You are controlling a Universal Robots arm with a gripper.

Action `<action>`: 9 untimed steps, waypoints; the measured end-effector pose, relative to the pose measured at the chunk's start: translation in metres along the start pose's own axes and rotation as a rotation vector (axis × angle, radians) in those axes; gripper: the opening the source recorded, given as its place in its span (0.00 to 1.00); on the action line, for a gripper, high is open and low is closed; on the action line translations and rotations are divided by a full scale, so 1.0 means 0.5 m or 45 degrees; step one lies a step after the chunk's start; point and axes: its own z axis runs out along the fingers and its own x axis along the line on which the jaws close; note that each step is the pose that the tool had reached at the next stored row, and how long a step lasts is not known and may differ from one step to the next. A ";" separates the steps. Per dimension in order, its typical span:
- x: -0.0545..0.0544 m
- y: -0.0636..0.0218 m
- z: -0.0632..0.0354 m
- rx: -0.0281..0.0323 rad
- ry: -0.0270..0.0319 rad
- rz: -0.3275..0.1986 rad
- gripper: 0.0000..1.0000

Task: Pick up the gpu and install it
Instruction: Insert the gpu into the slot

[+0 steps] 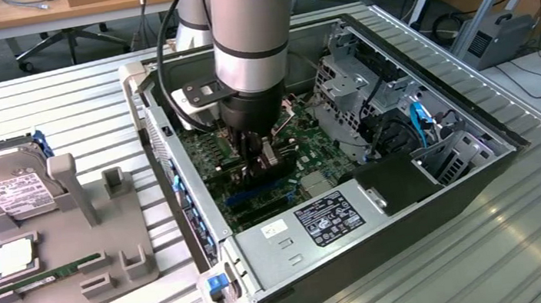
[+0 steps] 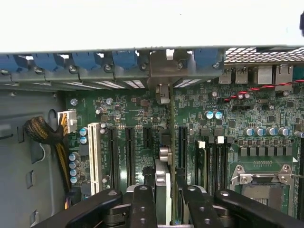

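Gpu (image 2: 164, 190) stands on edge between the end effector (image 2: 165, 197) fingers (image 2: 142, 204), which are closed on it, inside the open computer case (image 1: 382, 215) lying on the table (image 1: 58, 108), over the green motherboard (image 2: 247, 128) slots, bracket toward the case's rear wall.

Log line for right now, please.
stage: install | gripper: shut on gpu | place: inside open PC case, over motherboard slots | seated: cannot tell

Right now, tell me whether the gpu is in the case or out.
In: the gripper holds the gpu edge-on over the motherboard slots.
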 end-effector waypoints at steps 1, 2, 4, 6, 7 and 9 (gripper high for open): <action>0.000 0.000 0.000 0.0000 0.0000 0.000 0.27; 0.000 0.000 0.000 0.0000 0.0003 0.000 0.27; 0.000 0.000 0.000 0.0000 0.0029 0.000 0.27; 0.000 0.000 0.000 0.0001 0.0100 0.000 0.27; 0.000 0.000 0.000 0.0001 0.0141 0.000 0.27; 0.000 0.000 0.000 0.0001 0.0157 0.000 0.27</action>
